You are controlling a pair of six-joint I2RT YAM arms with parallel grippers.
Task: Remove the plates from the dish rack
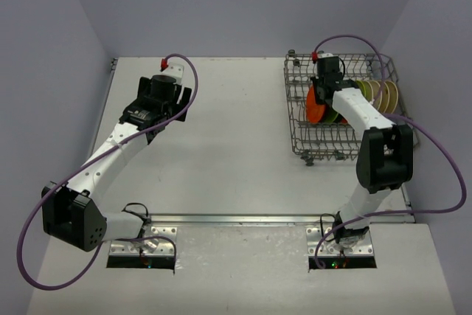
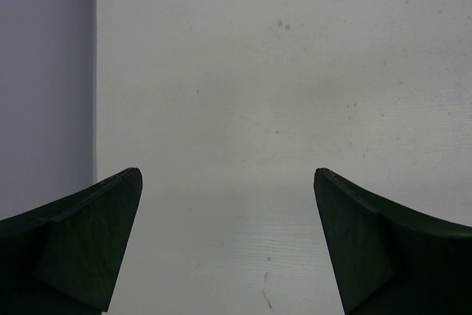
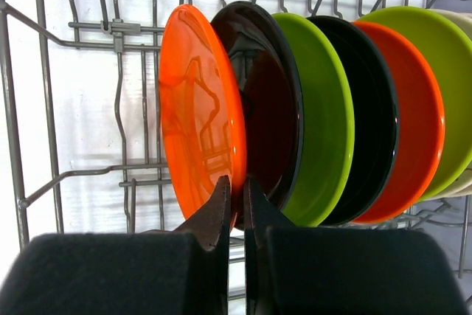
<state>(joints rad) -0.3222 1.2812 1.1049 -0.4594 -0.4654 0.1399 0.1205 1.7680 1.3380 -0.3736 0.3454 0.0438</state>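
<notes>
The grey wire dish rack (image 1: 296, 119) stands at the back right, with plates upright in a row. In the right wrist view the row runs orange plate (image 3: 198, 108), dark plate (image 3: 269, 94), lime green plate (image 3: 324, 116), another dark one, a second orange plate (image 3: 417, 130), then a green plate (image 3: 435, 64). Beige plates (image 1: 389, 94) stand at the rack's right end. My right gripper (image 3: 236, 188) reaches into the rack (image 1: 323, 92), shut on the lower rim of the leftmost orange plate (image 1: 316, 106). My left gripper (image 2: 227, 182) is open and empty over bare table at the back left (image 1: 171, 77).
Rack wires (image 3: 122, 101) and tines surround the right gripper on the left and behind. The purple side wall (image 2: 44, 71) is close to the left gripper's left. The white table (image 1: 236, 145) lies between the arms.
</notes>
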